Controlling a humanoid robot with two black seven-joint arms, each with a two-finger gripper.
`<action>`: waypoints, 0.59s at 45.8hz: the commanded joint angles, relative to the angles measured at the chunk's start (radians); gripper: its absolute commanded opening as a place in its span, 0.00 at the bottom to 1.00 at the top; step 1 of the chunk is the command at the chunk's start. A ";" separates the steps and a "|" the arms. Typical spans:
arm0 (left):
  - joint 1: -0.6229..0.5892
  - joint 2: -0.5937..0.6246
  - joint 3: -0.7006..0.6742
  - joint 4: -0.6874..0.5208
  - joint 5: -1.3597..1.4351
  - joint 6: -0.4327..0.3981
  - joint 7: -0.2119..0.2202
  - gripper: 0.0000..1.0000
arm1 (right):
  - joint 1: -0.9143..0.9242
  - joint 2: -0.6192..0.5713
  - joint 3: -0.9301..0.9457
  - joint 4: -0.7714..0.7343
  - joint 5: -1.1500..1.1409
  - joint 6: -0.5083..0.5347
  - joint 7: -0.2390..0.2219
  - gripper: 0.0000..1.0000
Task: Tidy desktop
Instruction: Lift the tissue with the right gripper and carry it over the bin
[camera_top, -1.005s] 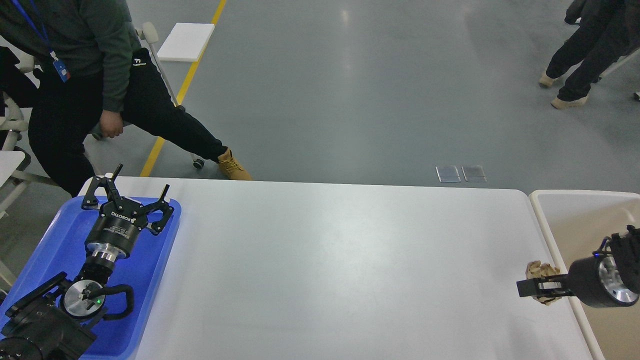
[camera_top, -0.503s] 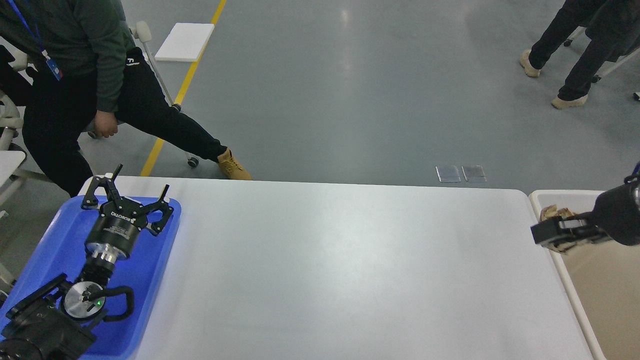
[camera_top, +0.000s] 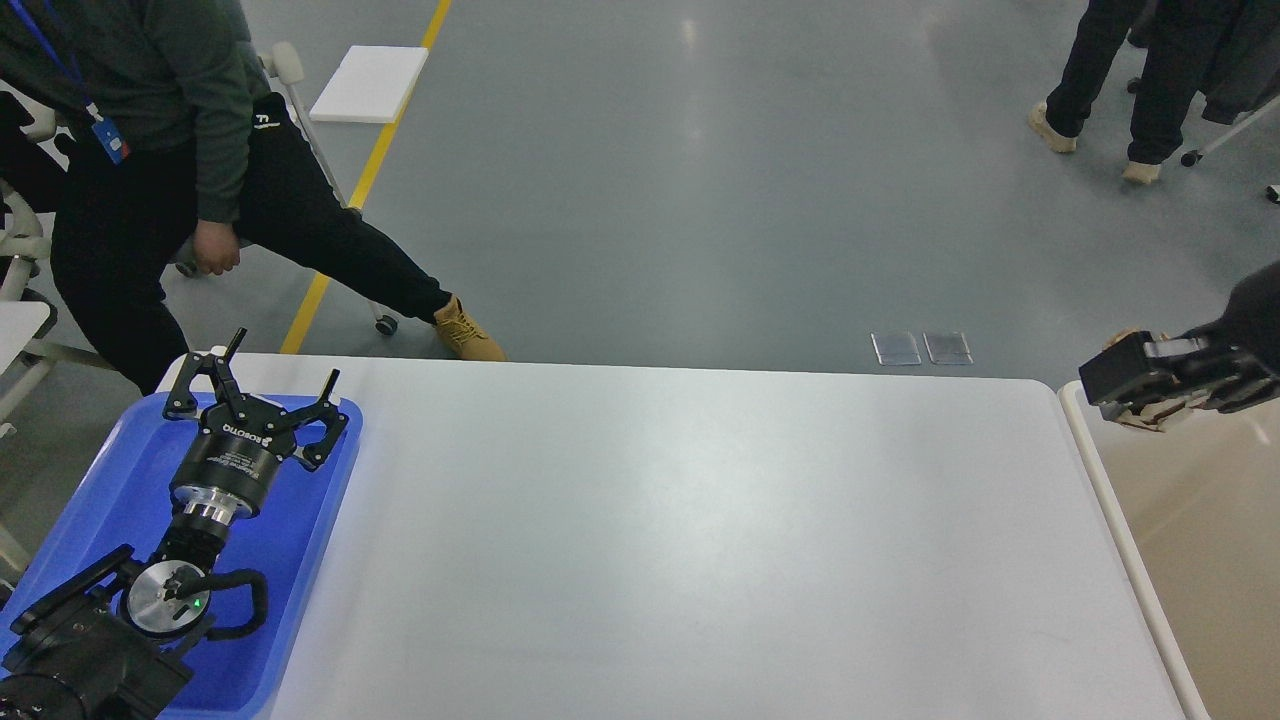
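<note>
Blue tray: a shallow blue plastic tray (camera_top: 110, 500) with rounded corners, lying on the left end of the counter; its visible floor carries nothing but the arm above it.
Left pincer: the black two-finger left pincer (camera_top: 262, 393) of the left arm, hovering over the far part of the blue tray, fingers spread wide apart, holding nothing.
Counter: the large, smooth, plain white rectangular counter (camera_top: 700, 520) with rounded corners, by far the widest surface in view; this is the desktop to be tidied. No loose item shows on it between the tray and the right edge.
Right pincer: the black two-finger right pincer (camera_top: 1125, 385) of the right arm, entering from the right edge, raised above the far end of the bin just past the counter's right edge; fingers drawn in on the paper wad.
Paper wad: a small crumpled wad of tan paper (camera_top: 1150, 412), only partly visible beneath and behind the pincer fingers, clear of the counter.
Bin: a beige open bin with a white rim (camera_top: 1110, 520), standing just beside the counter's right edge, its inside partly cut off by the frame.
Step in hand: judged to be the disposal stage, with the wad carried over the bin.
Next move: judged to call for parting the right fingers while the wad hangs inside the rim line, so it falls in rather than back onto the counter.
</note>
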 joint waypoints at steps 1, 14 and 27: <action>0.000 0.000 0.000 0.001 0.000 0.000 0.000 0.99 | 0.021 0.063 -0.014 -0.025 0.072 0.032 -0.001 0.00; 0.000 -0.001 0.000 0.000 0.000 0.000 0.000 0.99 | -0.116 0.046 -0.014 -0.189 0.188 0.026 -0.001 0.00; 0.000 -0.001 0.000 0.001 0.000 0.000 0.000 0.99 | -0.393 -0.057 0.000 -0.476 0.363 0.026 -0.010 0.00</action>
